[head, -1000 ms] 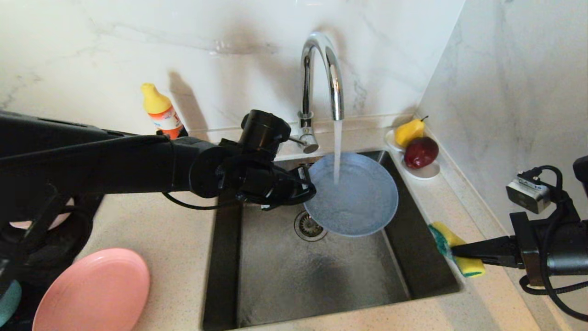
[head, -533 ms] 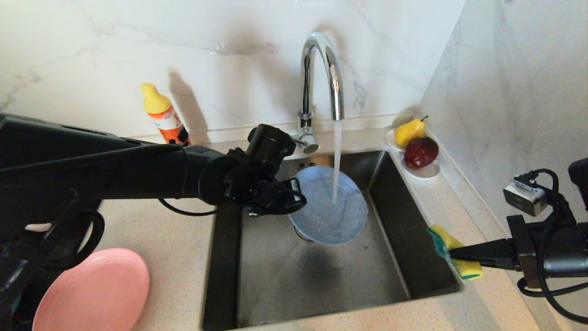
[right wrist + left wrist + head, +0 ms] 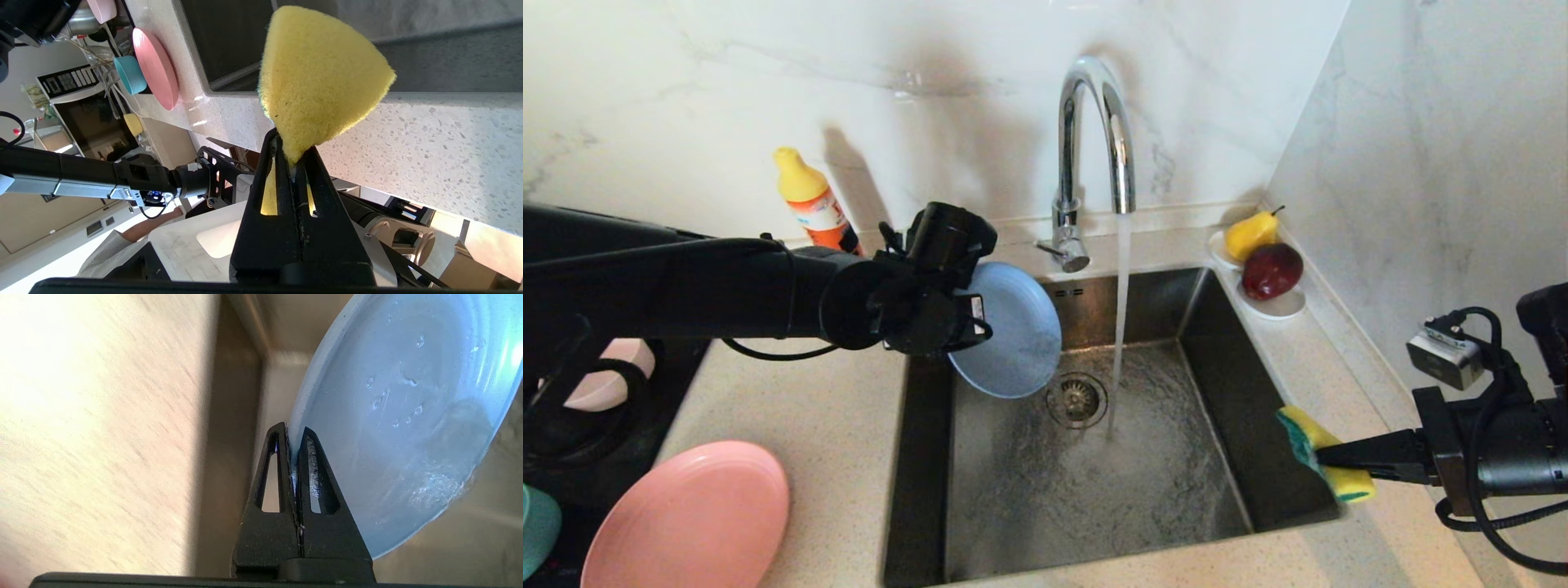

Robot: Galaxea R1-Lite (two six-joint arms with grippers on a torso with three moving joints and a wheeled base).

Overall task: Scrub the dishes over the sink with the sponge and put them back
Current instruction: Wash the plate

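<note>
Left wrist view, fingers: the left gripper (image 3: 295, 435) has its two black fingers (image 3: 314, 477) clenched on the rim of the grey-blue plate (image 3: 404, 416), one finger on each face, water beads on the plate's inner side.
Left gripper, head view: the left gripper (image 3: 974, 320) sits at the sink's left edge, the plate (image 3: 1013, 335) tipped up nearly on edge, its face turned toward the faucet, clear of the running water.
Left arm pose: the black forearm reaches in level from the left, across the bench (image 3: 833, 457), wrist rolled so the plate stands steep.
Right fingers: the right gripper (image 3: 292, 157) is clamped tight across the middle of the sponge (image 3: 318, 77), yellow foam bulging out past the fingertips.
Right gripper, head view: the right gripper (image 3: 1327, 465) points left, slanting down, holding the sponge (image 3: 1319, 453) over the sink's right rim, green layer facing the basin.
Sink: the sink (image 3: 1225, 384) is wet, water from the faucet (image 3: 1094, 131) falling just beside the drain strainer (image 3: 1076, 398).
Other dishes: salmon-pink plate (image 3: 686, 518) lies flat on the bench at lower left; teal bowl (image 3: 535, 527) just left of it; pale pink bowl (image 3: 605, 380) behind the left arm.
Back of bench: a yellow-capped bottle (image 3: 809, 200) by the wall; a pear (image 3: 1250, 233) and a red fruit (image 3: 1270, 269) on a small white dish (image 3: 1282, 304) right of the sink.
</note>
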